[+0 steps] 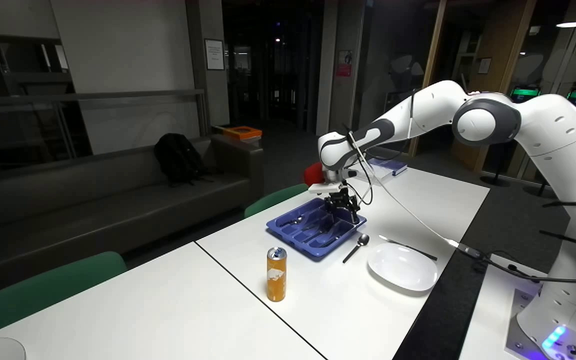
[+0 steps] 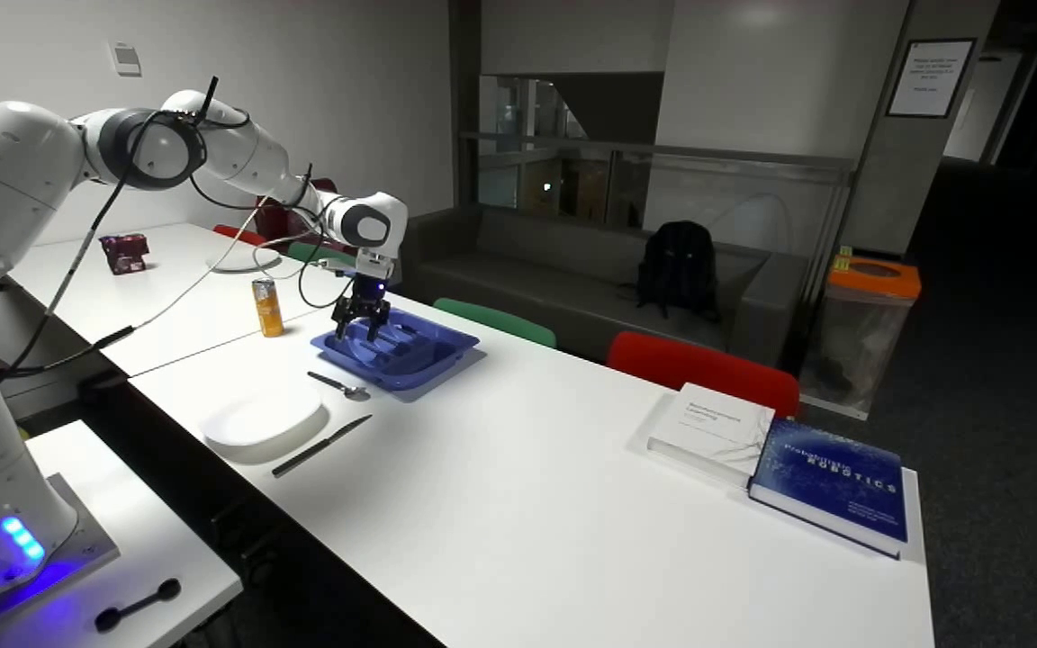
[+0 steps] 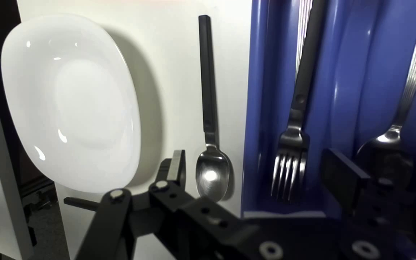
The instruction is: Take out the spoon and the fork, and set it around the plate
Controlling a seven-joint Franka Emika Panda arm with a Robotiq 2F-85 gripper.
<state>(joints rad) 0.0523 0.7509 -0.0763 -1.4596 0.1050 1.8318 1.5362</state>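
Fork (image 3: pixel 300 99) lies in blue tray (image 3: pixel 253 108), right of black-handled spoon (image 3: pixel 208 104) in wrist view. Probably light, stiff, slick steel imo; I'd pinch black handle (image 3: pixel 307 65) mid-length. Claw (image 3: pixel 261 171) spread wide, holding nothing.

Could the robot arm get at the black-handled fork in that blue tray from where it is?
Probably yes: the end effector hangs open over the blue tray, and nothing seems to lie on top of the black-handled fork. The tray's walls beside it might leave little room.
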